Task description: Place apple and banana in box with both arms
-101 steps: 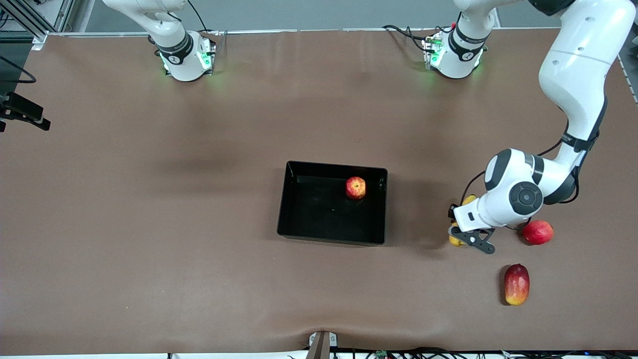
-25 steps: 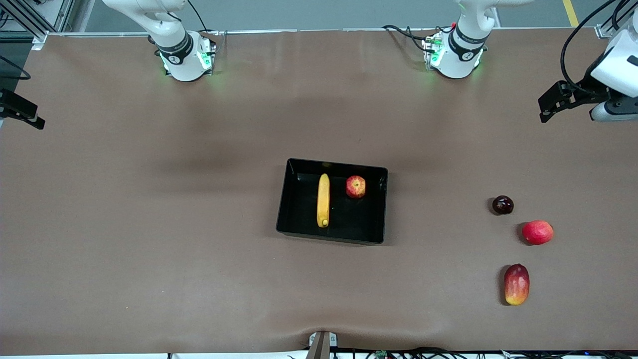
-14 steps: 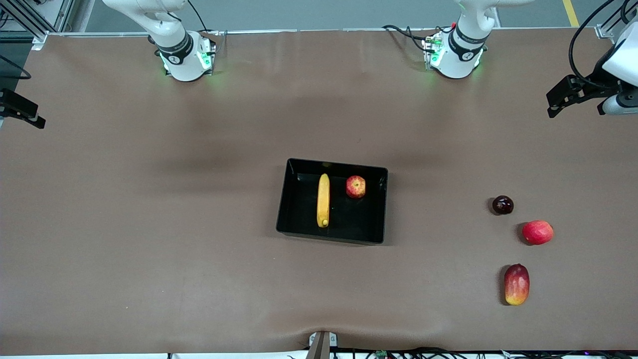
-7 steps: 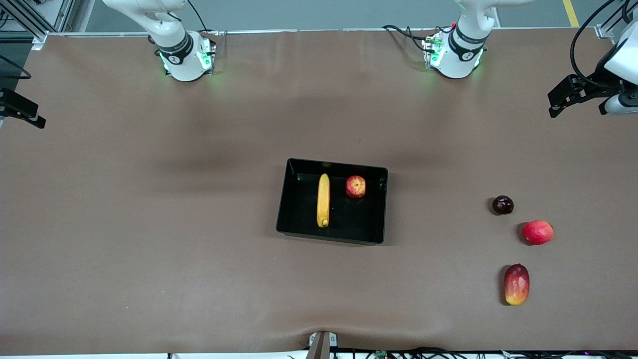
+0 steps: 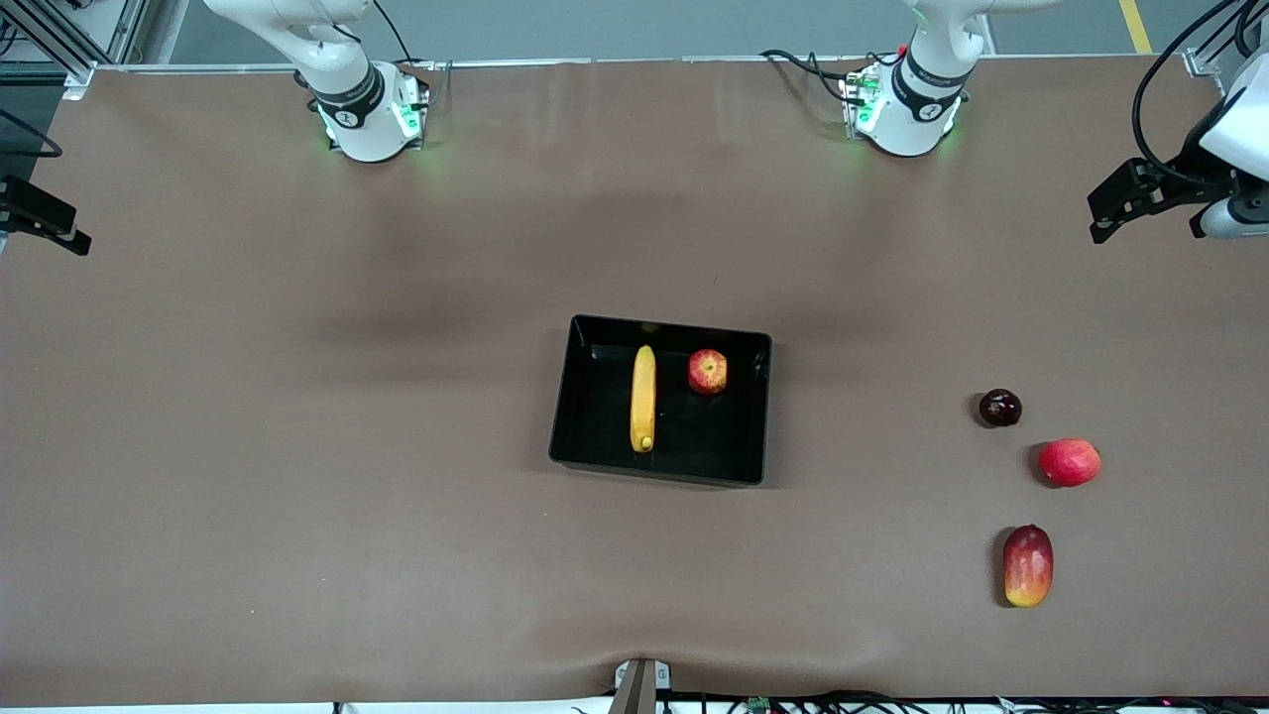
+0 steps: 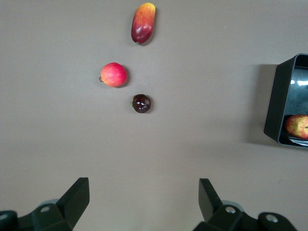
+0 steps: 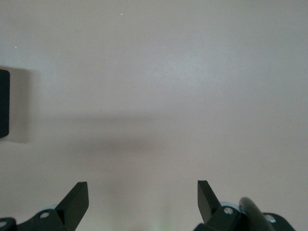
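The black box (image 5: 709, 441) sits mid-table. In it the yellow banana (image 5: 643, 398) lies across the box's shorter way, and the streaked red apple (image 5: 708, 372) rests beside it, toward the left arm's end. My left gripper (image 5: 1115, 203) hangs open and empty over the left arm's end of the table. Its wrist view shows open fingers (image 6: 77, 197), the box wall (image 6: 279, 96) and the apple (image 6: 297, 126). My right gripper (image 5: 40, 223) is open and empty over the right arm's end. Its wrist view shows open fingers (image 7: 77, 199) and a box corner (image 7: 4, 103).
Three loose fruits lie at the left arm's end: a dark round fruit (image 5: 1000, 408), a plain red-pink fruit (image 5: 1069, 462) and an oval red-yellow mango (image 5: 1027, 565) nearest the front camera. They also show in the left wrist view: dark fruit (image 6: 141, 103), red-pink fruit (image 6: 114, 74), mango (image 6: 143, 22).
Seven seconds ago the left gripper was down at the banana among the loose fruits; the banana now lies in the box. In the last second the left gripper only drifted slightly.
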Motion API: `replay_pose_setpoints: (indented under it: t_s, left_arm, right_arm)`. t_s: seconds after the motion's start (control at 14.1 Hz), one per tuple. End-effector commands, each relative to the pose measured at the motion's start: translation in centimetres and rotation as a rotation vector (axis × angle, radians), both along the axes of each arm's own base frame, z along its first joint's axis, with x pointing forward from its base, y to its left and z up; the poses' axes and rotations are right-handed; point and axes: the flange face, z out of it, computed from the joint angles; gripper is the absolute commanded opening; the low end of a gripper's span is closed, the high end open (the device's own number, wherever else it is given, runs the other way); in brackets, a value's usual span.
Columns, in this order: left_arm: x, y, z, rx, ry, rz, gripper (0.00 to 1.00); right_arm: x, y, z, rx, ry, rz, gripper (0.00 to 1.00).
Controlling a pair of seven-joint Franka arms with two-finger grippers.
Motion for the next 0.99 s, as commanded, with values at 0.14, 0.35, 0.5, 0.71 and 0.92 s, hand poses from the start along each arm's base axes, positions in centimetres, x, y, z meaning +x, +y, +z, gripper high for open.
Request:
replay_pose_setpoints:
  t_s: [0.14, 0.35, 0.5, 0.71, 0.92]
  left_arm:
    - [0.14, -0.06, 0.73, -0.015, -0.01, 0.001, 1.0]
    - [0.17, -0.3, 0.65, -0.015, -0.008, -0.002, 1.0]
    - [0.13, -0.78, 0.65, -0.015, -0.008, -0.009, 1.0]
    - [0.14, -0.71, 0.65, -0.015, -0.008, -0.014, 1.0]
    - [0.18, -0.78, 0.42, -0.015, -0.003, -0.011, 1.0]
  right_arm:
    - [-0.6, -0.13, 0.58, -0.008, -0.002, -0.008, 1.0]
    - [-0.62, -0.22, 0.51, -0.008, -0.001, -0.01, 1.0]
    - [-0.62, -0.22, 0.51, -0.008, -0.001, -0.01, 1.0]
    - [-0.57, -0.2, 0.43, -0.007, 0.001, -0.009, 1.0]
    - [-0.58, -0.2, 0.41, -0.006, 0.002, -0.009, 1.0]
